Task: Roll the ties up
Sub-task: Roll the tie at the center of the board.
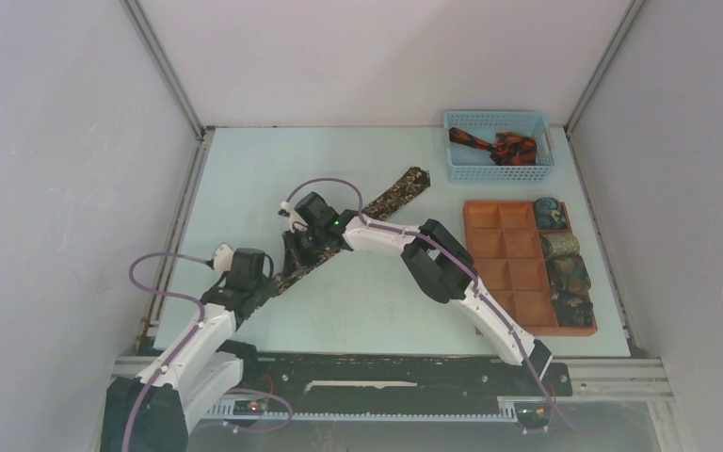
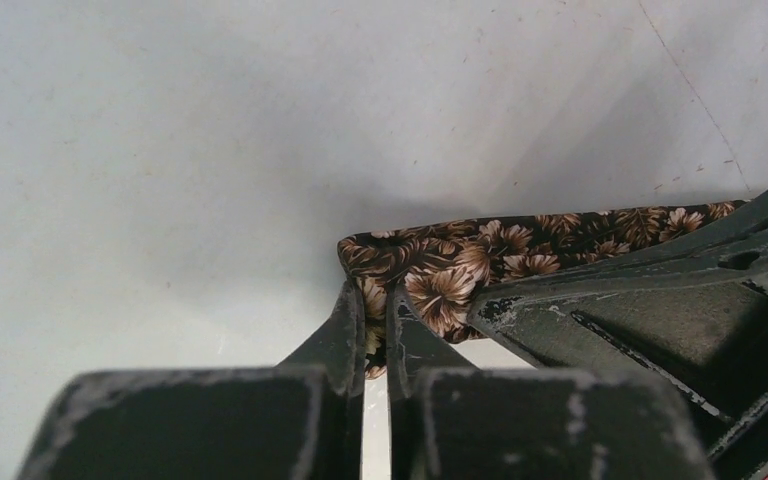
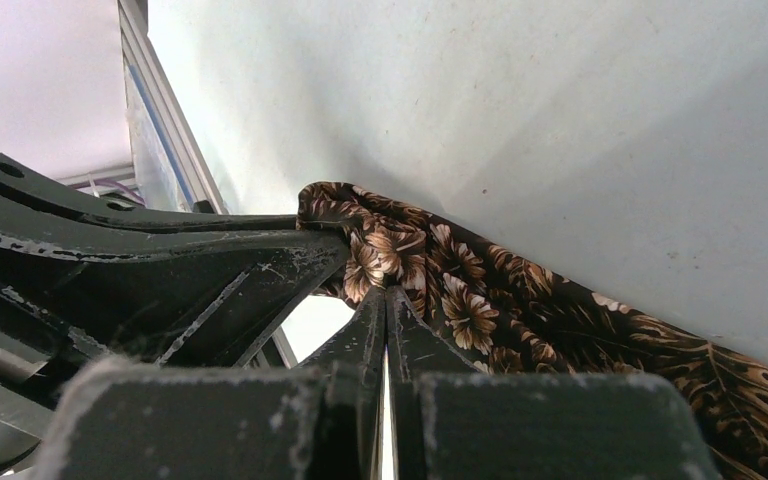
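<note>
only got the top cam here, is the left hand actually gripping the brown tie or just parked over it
observer: Gripping. On the left wrist view the left hand is shut on the brown tie, with fabric showing in the thin gap between its fingers.
operator: and the right hand
observer: Shut as well. The right hand pinches the printed fabric at its tips.
operator: any roll started
observer: None visible. The right wrist view shows the end just bunched at the tips, the rest flat on the table.
</note>
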Available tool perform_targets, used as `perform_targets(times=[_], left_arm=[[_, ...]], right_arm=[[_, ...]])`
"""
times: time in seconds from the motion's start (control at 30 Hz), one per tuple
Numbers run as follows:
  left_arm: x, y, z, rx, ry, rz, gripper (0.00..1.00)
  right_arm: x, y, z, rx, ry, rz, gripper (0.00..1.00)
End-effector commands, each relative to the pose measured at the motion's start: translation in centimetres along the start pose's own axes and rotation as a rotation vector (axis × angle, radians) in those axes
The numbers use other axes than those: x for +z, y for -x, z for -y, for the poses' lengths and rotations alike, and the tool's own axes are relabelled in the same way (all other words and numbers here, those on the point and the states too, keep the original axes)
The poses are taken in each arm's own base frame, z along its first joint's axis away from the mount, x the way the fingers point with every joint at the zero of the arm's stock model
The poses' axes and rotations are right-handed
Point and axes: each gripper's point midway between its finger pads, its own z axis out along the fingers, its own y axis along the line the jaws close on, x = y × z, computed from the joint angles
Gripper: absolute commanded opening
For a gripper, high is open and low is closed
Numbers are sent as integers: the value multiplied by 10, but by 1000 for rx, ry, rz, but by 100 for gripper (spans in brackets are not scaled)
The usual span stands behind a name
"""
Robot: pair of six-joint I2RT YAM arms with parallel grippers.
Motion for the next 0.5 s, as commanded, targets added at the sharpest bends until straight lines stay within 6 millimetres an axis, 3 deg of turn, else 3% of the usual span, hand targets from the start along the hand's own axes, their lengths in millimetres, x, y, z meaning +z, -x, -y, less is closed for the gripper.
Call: perform_targets(times=[0.0, 0.2, 0.47], left_arm=[[-5, 1, -7, 25, 17, 2, 0], [-18, 14, -2, 39, 21, 24, 0], [-32, 25, 6, 36, 9, 33, 0]], right_arm=[[-7, 11, -16, -25, 20, 32, 0], [-8, 18, -31, -41, 36, 43, 0], [-1, 11, -38, -44, 41, 30, 0]])
